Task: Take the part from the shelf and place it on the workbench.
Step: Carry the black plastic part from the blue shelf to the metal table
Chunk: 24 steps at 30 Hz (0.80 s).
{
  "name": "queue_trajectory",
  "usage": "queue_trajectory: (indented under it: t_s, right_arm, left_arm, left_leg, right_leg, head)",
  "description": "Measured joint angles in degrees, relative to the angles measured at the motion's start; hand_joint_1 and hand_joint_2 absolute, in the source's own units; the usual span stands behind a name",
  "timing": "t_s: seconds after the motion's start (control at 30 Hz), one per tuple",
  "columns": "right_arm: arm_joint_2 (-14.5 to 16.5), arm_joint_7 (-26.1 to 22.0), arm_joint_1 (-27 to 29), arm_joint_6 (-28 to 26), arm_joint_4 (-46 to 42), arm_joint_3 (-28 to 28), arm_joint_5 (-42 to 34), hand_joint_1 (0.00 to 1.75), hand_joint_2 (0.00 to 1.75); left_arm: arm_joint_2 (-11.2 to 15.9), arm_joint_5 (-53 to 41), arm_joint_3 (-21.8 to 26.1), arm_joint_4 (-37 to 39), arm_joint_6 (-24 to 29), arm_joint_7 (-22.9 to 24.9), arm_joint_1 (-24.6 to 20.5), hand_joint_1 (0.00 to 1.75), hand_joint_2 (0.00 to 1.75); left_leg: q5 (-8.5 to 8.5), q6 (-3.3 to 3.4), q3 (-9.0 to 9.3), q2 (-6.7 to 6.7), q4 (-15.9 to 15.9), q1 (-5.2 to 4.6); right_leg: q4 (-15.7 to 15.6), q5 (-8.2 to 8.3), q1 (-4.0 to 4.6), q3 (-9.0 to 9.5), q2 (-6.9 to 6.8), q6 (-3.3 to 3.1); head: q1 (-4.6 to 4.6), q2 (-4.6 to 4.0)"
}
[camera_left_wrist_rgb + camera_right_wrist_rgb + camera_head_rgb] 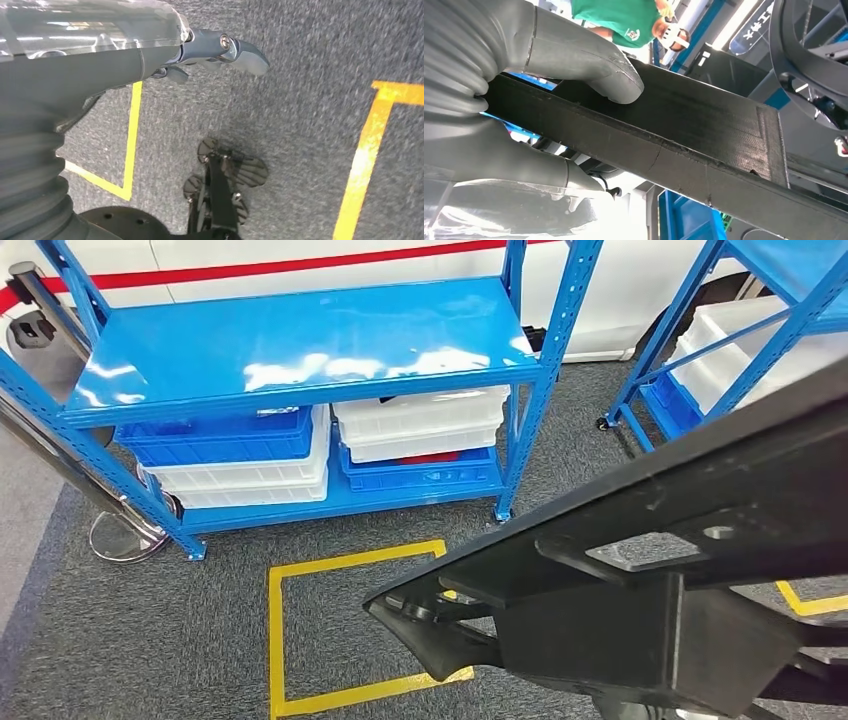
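Observation:
The part [700,500] is a long black bar with a bracket-like end, held up close in front of me and crossing the right half of the head view. In the right wrist view my right hand [549,45] grips this black bar [704,130], thumb over one face and the rest of the hand under it. My left hand [215,50] hangs above the grey carpet with its fingers loosely extended and nothing in it.
A blue shelf [300,340] with a bare top board stands ahead, with white and blue bins [240,455] on its lower level. A second blue shelf [700,330] stands at right. A yellow floor square [275,640] lies before me. A person in green [624,17] stands nearby.

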Motion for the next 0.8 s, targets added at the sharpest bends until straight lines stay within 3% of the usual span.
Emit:
queue_trajectory:
  t_s: [0.07,0.13,0.17,0.2,0.23,0.27,0.33,0.4,0.43,0.5,0.53,0.6,0.67,0.7,0.73,0.8]
  right_arm:
    - [-0.1,0.0,-0.41,0.0,0.02,0.09,0.12,1.75,1.75]
    - [-0.32,0.01,-0.72,-0.09,0.15,0.22,0.26,1.75,1.75]
    - [-0.57,0.01,-0.77,-0.07,0.3,0.27,0.2,1.75,1.75]
    - [-0.85,0.02,-0.78,0.02,0.46,0.29,0.05,1.75,1.75]
    - [-1.17,0.02,-0.78,0.19,0.61,0.31,-0.15,1.75,1.75]
    - [-1.44,0.01,-0.78,0.4,0.72,0.32,-0.34,1.75,1.75]
    - [-1.81,0.0,-0.83,0.77,0.81,0.32,-0.55,1.75,1.75]
    - [-2.07,0.02,-0.92,0.88,0.85,0.34,-0.62,1.75,1.75]
    - [-2.2,0.03,-0.95,0.89,0.87,0.35,-0.64,1.75,1.75]
    - [-2.46,0.04,-0.92,0.87,0.91,0.36,-0.66,1.75,1.75]
    - [-2.6,0.03,-0.91,0.9,0.93,0.37,-0.62,1.75,1.75]
    - [-2.77,0.02,-0.77,1.07,0.94,0.39,-0.17,1.75,1.75]
    - [-2.8,0.02,-0.32,1.22,0.94,0.42,0.77,1.75,1.75]
    - [-2.83,0.03,0.01,1.22,0.94,0.44,1.2,1.75,1.75]
    - [-2.87,0.03,0.27,1.16,0.94,0.45,1.53,1.75,1.75]
    - [-2.98,0.04,0.51,1.01,0.93,0.47,1.78,1.75,1.75]
  left_arm:
    - [0.02,-0.01,0.0,0.0,0.15,0.08,0.0,0.0,1.75]
    - [-0.01,-0.13,0.0,0.0,0.25,-0.02,0.03,0.0,1.75]
    - [0.01,-0.21,0.0,0.0,0.3,-0.13,0.05,0.0,1.75]
    - [0.02,-0.3,-0.01,0.0,0.32,-0.27,0.07,0.0,1.75]
    - [0.05,-0.35,-0.01,0.0,0.32,-0.41,0.1,0.0,1.75]
    - [0.09,-0.38,-0.02,0.0,0.31,-0.5,0.12,0.0,1.75]
    - [0.15,-0.42,-0.05,0.0,0.22,-0.66,0.2,0.0,1.75]
    - [0.18,-0.44,-0.08,0.0,0.14,-0.73,0.27,0.0,1.75]
    - [0.19,-0.44,-0.09,0.0,0.12,-0.76,0.27,0.0,1.75]
    - [0.21,-0.44,-0.14,0.0,0.12,-0.78,0.18,0.0,1.75]
    - [0.21,-0.45,-0.17,0.0,0.14,-0.8,0.11,0.0,1.75]
    - [0.21,-0.58,-0.22,0.0,0.59,-0.84,0.07,0.0,1.75]
    - [0.21,-0.77,-0.24,0.0,1.75,-1.03,0.14,0.0,1.75]
    - [0.21,-0.84,-0.24,0.0,2.43,-1.24,0.16,0.0,1.75]
    - [0.21,-0.89,-0.25,0.0,3.0,-1.51,0.17,0.0,1.75]
    - [0.21,-0.97,-0.26,0.0,3.71,-2.09,0.08,0.0,1.75]
  left_leg:
    - [-2.52,-0.58,-1.46,-0.22,3.25,0.0]
    - [-6.23,-1.12,-4.46,-0.34,10.47,0.38]
    - [-7.34,-1.4,-5.81,-0.34,13.83,0.59]
    - [-7.43,-1.66,-6.45,-0.34,15.62,0.8]
    - [-6.39,-1.9,-6.04,-0.36,15.15,1.04]
    - [-4.55,-2.1,-4.66,-0.52,12.61,1.32]
    - [-1.54,-2.31,-0.7,-2.13,5.2,1.75]
    - [-1.1,-2.08,1.26,-3.7,1.34,1.82]
    - [-1.27,-1.84,1.34,-3.8,1.13,1.66]
    - [-1.04,-1.12,1.03,-2.77,0.75,1.69]
    - [-0.79,-0.66,0.87,-2.24,0.6,1.71]
    - [-0.3,0.26,0.48,-1.02,0.31,1.66]
    - [-0.01,0.74,-0.06,0.19,0.35,1.35]
    - [0.09,0.8,-0.28,0.81,0.41,1.22]
    - [0.16,0.82,-0.45,1.4,0.49,1.13]
    - [0.21,0.73,-0.6,2.51,0.7,1.05]
  right_leg:
    - [-0.89,0.56,-0.47,0.02,-0.17,-0.58]
    - [-0.8,0.82,-0.46,-0.36,-0.19,-0.85]
    - [-0.61,0.86,-0.47,-0.57,-0.1,-0.86]
    - [-0.34,0.87,-0.52,-0.78,0.06,-0.83]
    - [-0.02,0.85,-0.61,-1.0,0.34,-0.76]
    - [0.33,0.8,-0.75,-1.19,0.69,-0.64]
    - [1.1,0.7,-0.99,-1.72,1.58,-0.09]
    - [1.65,0.95,-1.09,-2.45,2.64,0.8]
    - [1.74,1.24,-1.1,-2.82,3.17,1.3]
    - [1.96,1.51,-1.22,-3.37,3.8,2.08]
    - [2.75,0.89,-1.24,-3.89,3.37,2.32]
    - [7.72,-2.42,-1.28,-6.23,1.86,2.59]
    - [15.23,-6.1,-1.27,-9.5,1.06,2.8]
    - [17.54,-6.75,-1.29,-10.33,0.98,2.85]
    - [17.84,-6.37,-1.29,-10.12,0.88,2.83]
    - [12.12,-3.24,-1.23,-6.37,0.03,2.54]
  head:
    - [-0.1,0.0]
    - [-0.18,0.0]
    - [-0.18,0.0]
    - [-0.18,0.0]
    - [-0.18,0.0]
    - [-0.19,0.0]
    - [-0.2,0.0]
    - [-0.2,0.0]
    - [-0.18,0.0]
    - [-0.14,0.0]
    - [-0.09,0.0]
    - [0.0,0.0]
    - [0.04,0.0]
    - [0.04,0.0]
    - [0.04,0.0]
    - [0.04,0.0]
